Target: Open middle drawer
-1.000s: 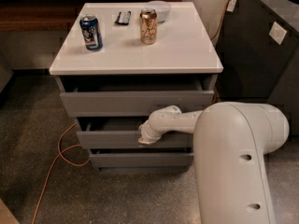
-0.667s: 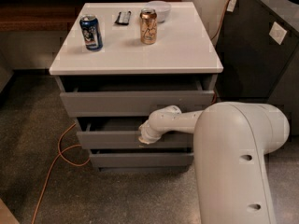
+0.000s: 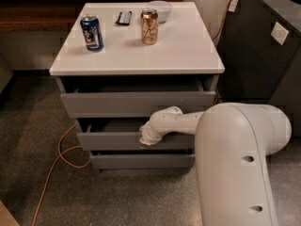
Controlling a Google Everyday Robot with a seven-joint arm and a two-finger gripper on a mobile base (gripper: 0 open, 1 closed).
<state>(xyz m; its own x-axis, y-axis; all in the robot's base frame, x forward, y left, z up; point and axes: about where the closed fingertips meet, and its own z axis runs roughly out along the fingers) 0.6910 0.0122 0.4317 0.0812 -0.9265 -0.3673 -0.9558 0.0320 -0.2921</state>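
Gripper [image 3: 146, 138] sits at the middle drawer's [image 3: 110, 141] upper edge, right of centre; whether it is open or closed cannot be told. The drawer front stands slightly out from the cabinet [image 3: 188, 55] — partly open. Hand still; next move calls for opening the gripper.

Three drawers [image 3: 136, 103], two cans [image 3: 91, 32], one bowl [image 3: 162, 8], one cable [image 3: 61, 150], one gripper [image 3: 146, 138] at the middle drawer [image 3: 110, 141]

We see soft overhead light, white top [image 3: 183, 46] glaring above the gripper [image 3: 146, 139] at the middle drawer [image 3: 108, 141], shadowed recess behind it
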